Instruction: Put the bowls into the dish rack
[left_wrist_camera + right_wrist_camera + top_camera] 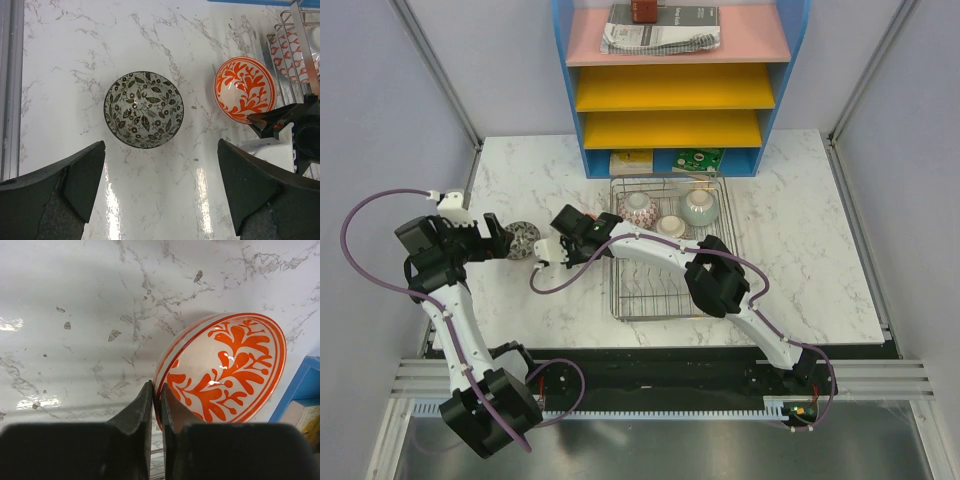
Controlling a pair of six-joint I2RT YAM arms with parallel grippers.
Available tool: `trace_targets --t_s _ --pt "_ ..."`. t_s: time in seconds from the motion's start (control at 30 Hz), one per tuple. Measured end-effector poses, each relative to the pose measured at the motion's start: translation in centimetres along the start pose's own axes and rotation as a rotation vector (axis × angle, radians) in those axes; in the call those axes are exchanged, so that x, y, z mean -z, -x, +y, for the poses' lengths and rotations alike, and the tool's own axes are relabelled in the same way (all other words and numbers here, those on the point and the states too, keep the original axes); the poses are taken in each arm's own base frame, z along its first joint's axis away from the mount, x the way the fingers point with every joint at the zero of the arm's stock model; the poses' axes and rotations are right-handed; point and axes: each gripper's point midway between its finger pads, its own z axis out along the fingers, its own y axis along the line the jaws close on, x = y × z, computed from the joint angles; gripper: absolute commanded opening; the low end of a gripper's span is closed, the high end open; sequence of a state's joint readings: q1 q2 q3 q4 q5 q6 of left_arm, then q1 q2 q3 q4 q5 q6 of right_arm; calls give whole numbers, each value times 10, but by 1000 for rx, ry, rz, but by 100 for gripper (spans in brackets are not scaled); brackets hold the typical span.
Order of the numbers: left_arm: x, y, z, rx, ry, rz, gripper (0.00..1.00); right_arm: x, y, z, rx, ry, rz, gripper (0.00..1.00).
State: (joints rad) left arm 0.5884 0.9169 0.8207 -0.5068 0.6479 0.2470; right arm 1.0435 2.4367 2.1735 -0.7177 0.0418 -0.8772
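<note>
The red-orange patterned bowl (225, 370) is tilted on edge, just off the marble beside the dish rack (715, 290). My right gripper (156, 392) is shut on its rim; in the left wrist view the bowl (245, 89) shows with that gripper (280, 122) below it. The grey-brown patterned bowl (143, 109) sits upright on the table, just ahead of my open, empty left gripper (160, 170). In the top view the left gripper (498, 238) is beside this bowl (524, 238). The rack holds the red-banded bowl (638, 208), the pale green bowl (700, 205) and a third bowl (670, 225).
The blue-framed shelf unit (680, 80) with yellow and pink trays stands behind the rack. A yellow box (631, 161) and a green packet (698, 159) lie in its bottom compartment. Metal frame posts flank the table at both sides.
</note>
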Motion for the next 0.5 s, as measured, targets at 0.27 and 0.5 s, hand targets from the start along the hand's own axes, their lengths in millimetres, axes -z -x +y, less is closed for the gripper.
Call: trace_targets --t_s 0.27,0.5 --pt "0 -1 1 8 -3 0 100 0 0 2 1 6 4 0" --pt "2 -2 7 26 14 0 100 -2 3 2 -47 -5 -15 0"
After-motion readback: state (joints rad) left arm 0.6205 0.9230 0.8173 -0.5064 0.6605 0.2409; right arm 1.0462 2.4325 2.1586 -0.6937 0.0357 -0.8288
